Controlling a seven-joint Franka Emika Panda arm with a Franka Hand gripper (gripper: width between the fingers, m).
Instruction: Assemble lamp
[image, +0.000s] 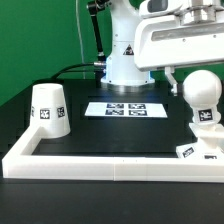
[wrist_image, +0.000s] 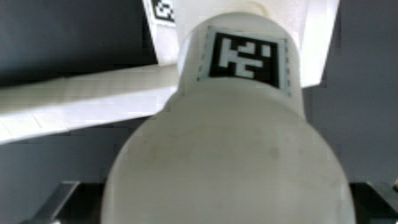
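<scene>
Bulb (image: 200, 90) upright at the exterior view's right, round head up, foot on the flat base (image: 193, 151) just inside the white rail (image: 100, 160). Head between the two fingers (wrist_image: 59, 198) of the gripper (wrist_image: 221, 200), one on each side. Jaws spread wide, clamped on the head. Well apart, at the exterior view's left: shade (image: 48, 108), wide end down on the black table (image: 90, 135). Between the two, further back, the marker board (image: 125, 108), flat.

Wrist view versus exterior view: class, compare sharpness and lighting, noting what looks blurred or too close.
Wrist view: the bulb fills the frame, soft and blurred up close; exterior view: evenly lit, the shade clear against the dark table.
</scene>
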